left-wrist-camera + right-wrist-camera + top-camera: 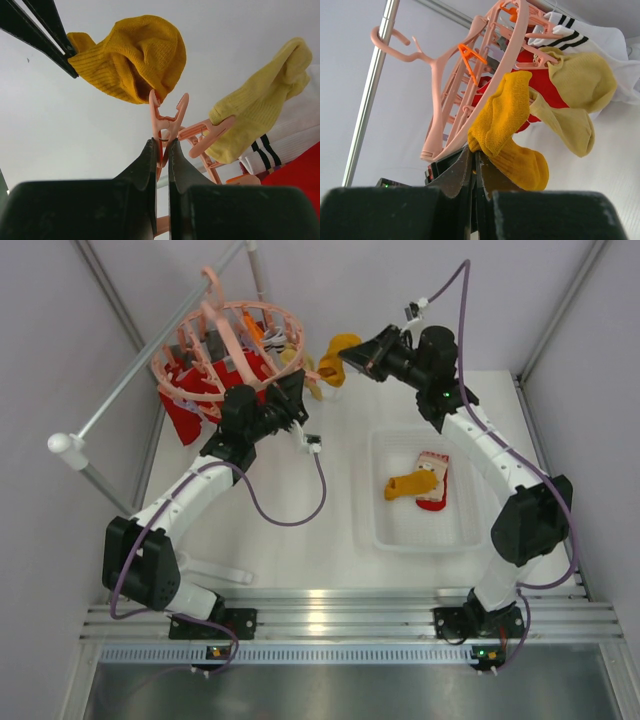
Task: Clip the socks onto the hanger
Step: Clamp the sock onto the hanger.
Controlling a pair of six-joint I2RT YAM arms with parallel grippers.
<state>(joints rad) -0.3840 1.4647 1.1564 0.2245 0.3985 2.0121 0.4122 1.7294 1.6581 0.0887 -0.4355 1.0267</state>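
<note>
Clamping mustard sock (502,120) in right gripper (474,154); we are also squeezing one hanger peg (169,125) with left gripper (161,145).

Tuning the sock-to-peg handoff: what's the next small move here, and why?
Probably nudge the right claw so the lower edge of the mustard sock drops into the peg. The left claw is squeezing that peg, so its mouth gapes upward. The sock hangs just above it, at one tip, not between the two.
</note>
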